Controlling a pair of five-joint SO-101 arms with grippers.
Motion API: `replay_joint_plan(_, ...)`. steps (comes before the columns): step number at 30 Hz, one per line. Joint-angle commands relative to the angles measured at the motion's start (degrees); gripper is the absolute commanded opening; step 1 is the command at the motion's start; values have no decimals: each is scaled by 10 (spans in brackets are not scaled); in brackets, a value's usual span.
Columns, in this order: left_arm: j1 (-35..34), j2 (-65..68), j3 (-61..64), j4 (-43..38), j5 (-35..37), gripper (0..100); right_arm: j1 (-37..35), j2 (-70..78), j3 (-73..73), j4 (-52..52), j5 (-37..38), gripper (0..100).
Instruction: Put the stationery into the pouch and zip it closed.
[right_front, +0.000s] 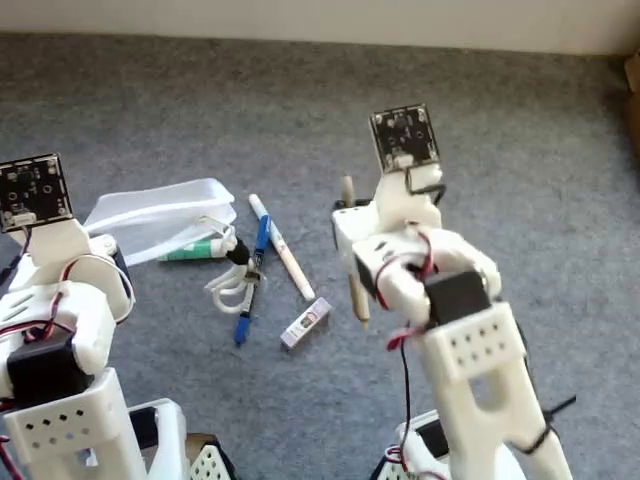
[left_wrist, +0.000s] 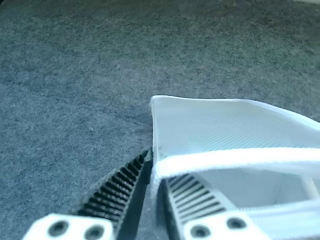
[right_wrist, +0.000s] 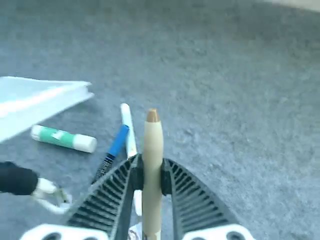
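A white mesh pouch (right_front: 160, 215) hangs open above the left of the grey carpet. My left gripper (left_wrist: 156, 170) is shut on the pouch's rim (left_wrist: 225, 159) and holds its mouth up. My right gripper (right_front: 350, 240) hangs above the carpet right of the pile, shut on a beige pen (right_wrist: 151, 145) that stands roughly upright between its fingers. On the carpet between the arms lie a green glue stick (right_front: 195, 250), a blue pen (right_front: 250, 280), a white pen (right_front: 282, 250), a small eraser (right_front: 305, 322) and a black-capped item on a white loop (right_front: 232, 272).
Grey carpet (right_front: 520, 150) covers the whole work area, with a pale wall strip along the far edge. The arm bases stand at the near edge, left (right_front: 70, 420) and right (right_front: 480, 400).
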Motion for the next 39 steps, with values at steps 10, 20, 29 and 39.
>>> replay_joint_plan(10,31,93,-109,23,8,7,-137,-225,75,-276,-58,5)
replay_joint_plan(20,31,205,-158,30,24,7,-171,-296,198,-531,-50,5)
replay_joint_plan(29,31,209,-156,33,24,7,-206,-182,240,-764,-50,5)
replay_joint_plan(39,31,206,-150,33,24,7,-255,-7,236,-934,-49,5)
